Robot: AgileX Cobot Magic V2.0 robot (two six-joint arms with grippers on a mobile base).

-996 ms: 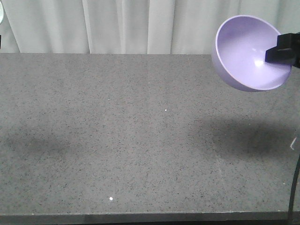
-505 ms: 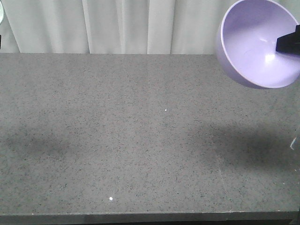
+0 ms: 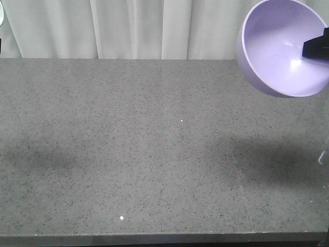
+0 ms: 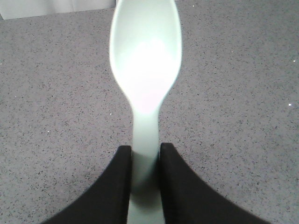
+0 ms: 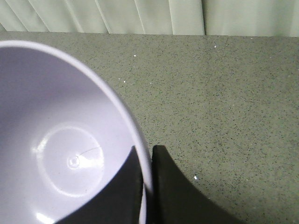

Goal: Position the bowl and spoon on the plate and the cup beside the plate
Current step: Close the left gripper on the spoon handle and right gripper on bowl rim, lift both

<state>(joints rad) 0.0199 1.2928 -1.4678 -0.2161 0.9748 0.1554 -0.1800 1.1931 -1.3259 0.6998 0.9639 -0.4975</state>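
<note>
The spoon (image 4: pixel 145 84) was pinched by its handle in the left gripper (image 4: pixel 145 156), above the table (image 3: pixel 128 154). Rightward, the bowl (image 3: pixel 280 49) was clamped at its rim by the right gripper (image 5: pixel 147 161) and held aloft. It would best be levelled before lowering, since no plate was seen. The spoon's long axis ran straight out from the jaws, scoop foremost. The bowl's mouth was tipped sideways.

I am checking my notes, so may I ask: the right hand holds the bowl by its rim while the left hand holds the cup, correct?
Not quite: the left hand holds the spoon by its handle instead, as the left wrist view shows. The right hand does hold the bowl by its rim.
</note>
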